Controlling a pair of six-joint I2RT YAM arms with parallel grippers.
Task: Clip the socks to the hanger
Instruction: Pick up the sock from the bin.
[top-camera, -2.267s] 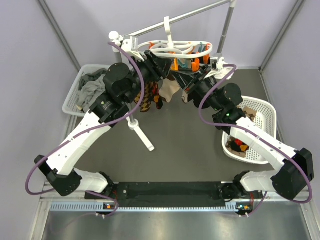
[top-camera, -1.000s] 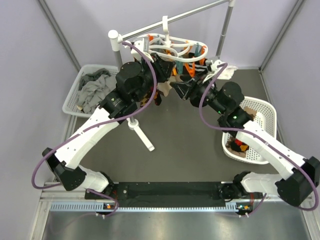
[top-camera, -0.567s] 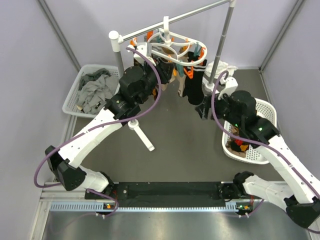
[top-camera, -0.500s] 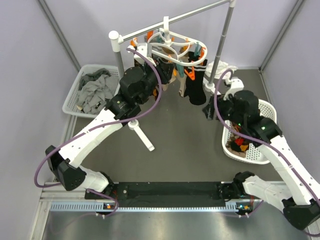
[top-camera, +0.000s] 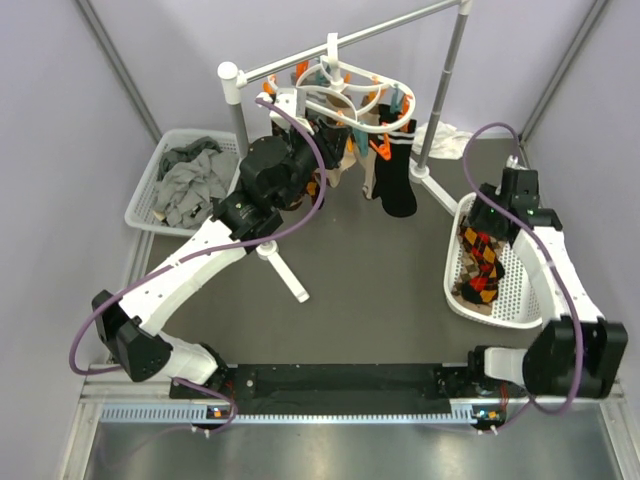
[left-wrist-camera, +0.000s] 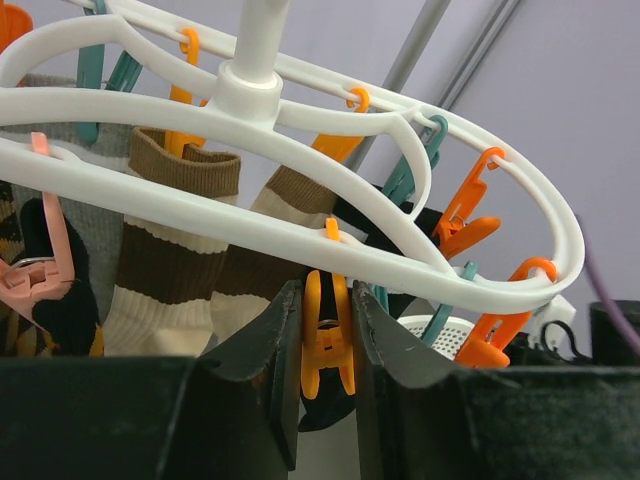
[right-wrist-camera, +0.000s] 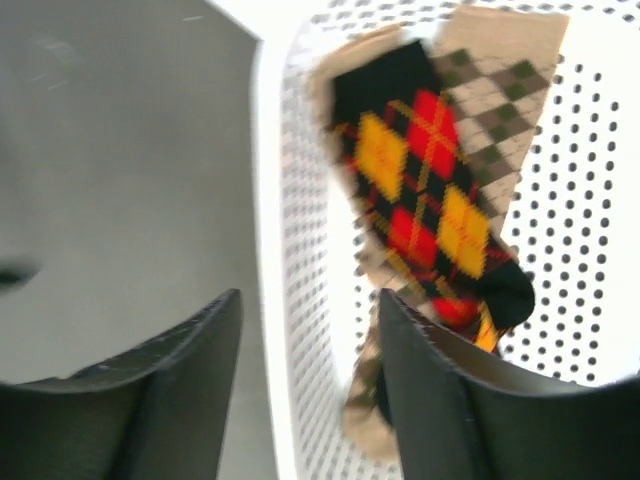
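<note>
Up at the hanger (left-wrist-camera: 300, 115), the left claw (left-wrist-camera: 325, 292) was pinched narrow on one orange clip (left-wrist-camera: 327, 350) hanging from the ring, a finger on each flank of it. My guess was that it meant to squeeze the clip open and keep the ring from swinging while a sock was fed in, though I couldn't tell whether the clip's mouth was parted. The hanger hung by its hook from the rail (top-camera: 380, 28), with striped socks (left-wrist-camera: 165, 250) and a black sock (top-camera: 395, 188) dangling from other clips, so part of the job looked done. Over on the right, a different story: the right claw (right-wrist-camera: 310, 300) was spread wide and carrying nothing, poised over the white basket (right-wrist-camera: 272, 200) on the tabletop (top-camera: 350, 270), its fingers straddling the rim. Below it lay the socks (right-wrist-camera: 420, 200), red and yellow diamonds on black across a beige-and-brown one, heaped loose in the basket and well apart from the hanger. That read as a fetch, jaws wide to take a soft, flat thing from above. The top sock seemed the likely pick. The risk, as I saw it, was grabbing two together or snagging the basket wall.
</note>
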